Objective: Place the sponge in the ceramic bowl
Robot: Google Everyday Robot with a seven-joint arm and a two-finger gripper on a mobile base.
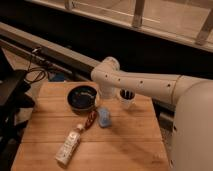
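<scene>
Here the gripper [106, 93] hangs wide open beside the ceramic bowl [71, 99] — the sponge [104, 118] lies free on the table [131, 142].

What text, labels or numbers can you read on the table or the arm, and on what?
None can be read.
Bottle: its label bears print, too blurred to read.
Sponge, bowl, cup: no text seen.
Claw, low between bowl and cup: no markings seen.
</scene>
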